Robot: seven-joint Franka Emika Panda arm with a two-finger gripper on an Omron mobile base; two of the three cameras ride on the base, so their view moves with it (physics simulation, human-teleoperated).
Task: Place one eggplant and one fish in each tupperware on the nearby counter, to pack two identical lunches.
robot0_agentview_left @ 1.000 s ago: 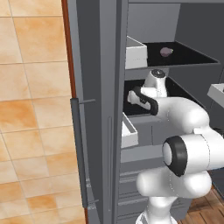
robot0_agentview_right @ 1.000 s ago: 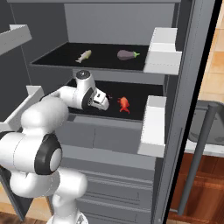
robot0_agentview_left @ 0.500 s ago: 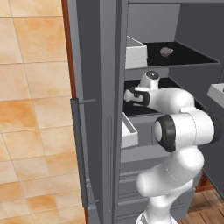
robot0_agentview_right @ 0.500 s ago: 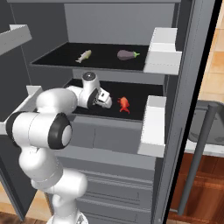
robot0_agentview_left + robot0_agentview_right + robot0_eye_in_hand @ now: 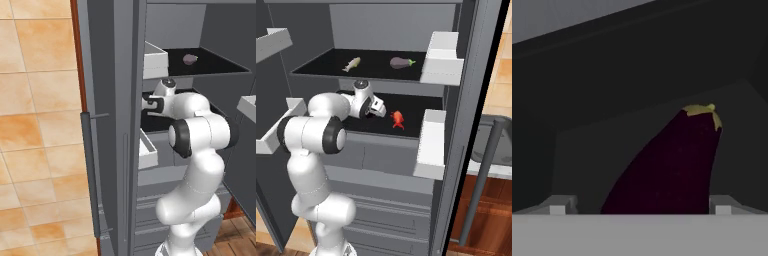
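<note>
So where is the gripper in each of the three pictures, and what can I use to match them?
Left base view: the gripper is left of centre, over the black lower shelf.
Right base view: the gripper is just left of centre, left of the red-orange fish.
Hand view: the gripper is at the bottom edge, open, with an eggplant between its tips.
Shared landmark: the black lower shelf.

Gripper deeper into the lower shelf.
</note>
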